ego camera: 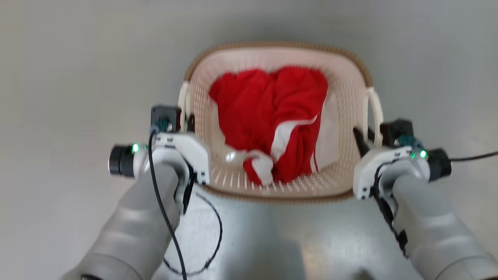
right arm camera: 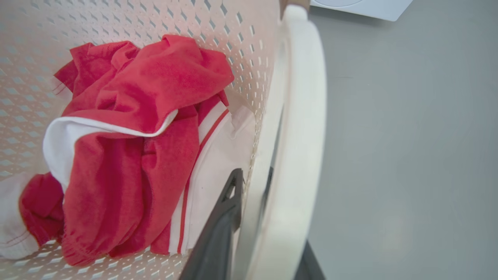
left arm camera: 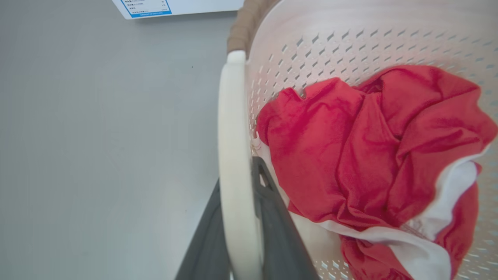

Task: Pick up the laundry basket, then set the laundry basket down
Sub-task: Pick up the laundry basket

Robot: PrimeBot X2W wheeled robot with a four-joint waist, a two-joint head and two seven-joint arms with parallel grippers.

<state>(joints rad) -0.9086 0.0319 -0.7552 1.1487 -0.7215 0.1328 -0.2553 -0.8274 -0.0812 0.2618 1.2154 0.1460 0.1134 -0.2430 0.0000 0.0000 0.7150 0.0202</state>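
The laundry basket [ego camera: 272,46], cream-white and perforated with a brown rim, sits straight ahead of me in the head view, holding crumpled red and white clothing [ego camera: 272,116]. My left gripper [ego camera: 186,122] is shut on the basket's left loop handle [left arm camera: 231,136], one dark finger on each side of it. On the opposite side, my right gripper [ego camera: 363,138] is shut on the right loop handle [right arm camera: 299,116], with its inner finger [right arm camera: 229,202] against the basket wall. The left wrist view has the left gripper [left arm camera: 238,182] straddling the handle; the right gripper [right arm camera: 268,217] does the same in the right wrist view.
Plain grey floor [ego camera: 78,77] surrounds the basket. A corner of a white appliance with a blue-edged label [left arm camera: 175,7] lies beyond the basket, and its white corner [right arm camera: 362,7] also appears in the right wrist view. A black cable [ego camera: 212,233] loops below my left arm.
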